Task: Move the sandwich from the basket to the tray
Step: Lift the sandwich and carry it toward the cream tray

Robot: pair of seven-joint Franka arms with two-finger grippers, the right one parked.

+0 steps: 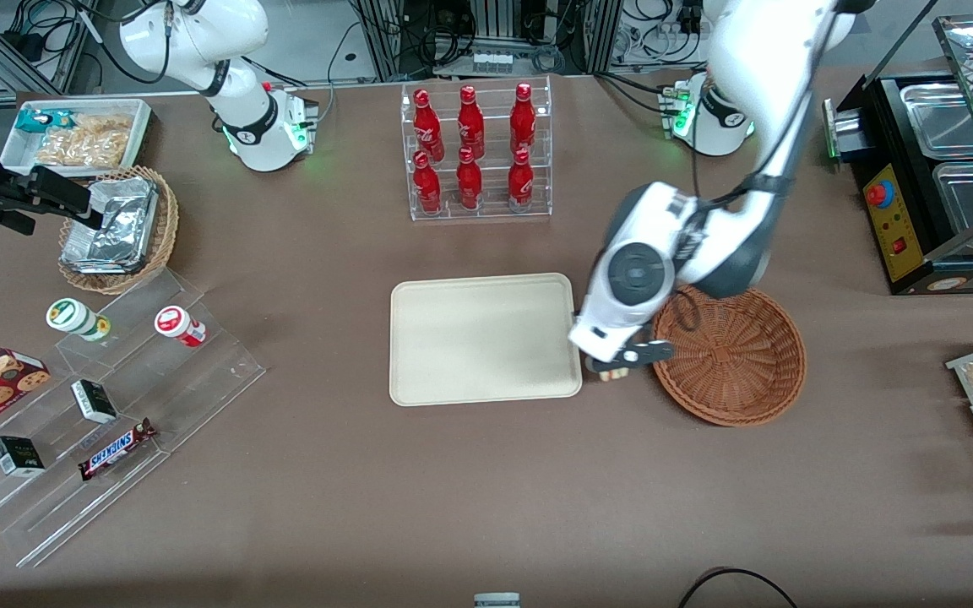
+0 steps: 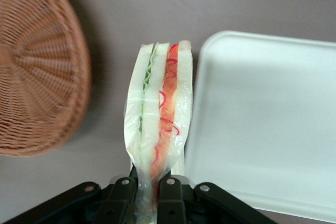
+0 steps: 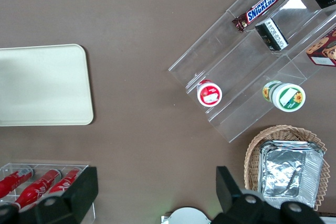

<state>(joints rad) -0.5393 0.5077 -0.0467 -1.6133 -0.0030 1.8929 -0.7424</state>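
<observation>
Front view: the gripper (image 1: 619, 369) hangs above bare bench (image 1: 453, 490), in the gap between the cream tray (image 1: 484, 339) and the reddish-brown wicker basket (image 1: 731, 356). Its fingers (image 2: 170, 192) are clamped on the wrapped sandwich (image 2: 159, 114), which is held clear of both.

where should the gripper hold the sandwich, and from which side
By its narrow wrapped end, coming from above, fingers pressing on the two flat bread faces. The gripper holds the sandwich this way now, layers on edge, between the basket and the tray.
</observation>
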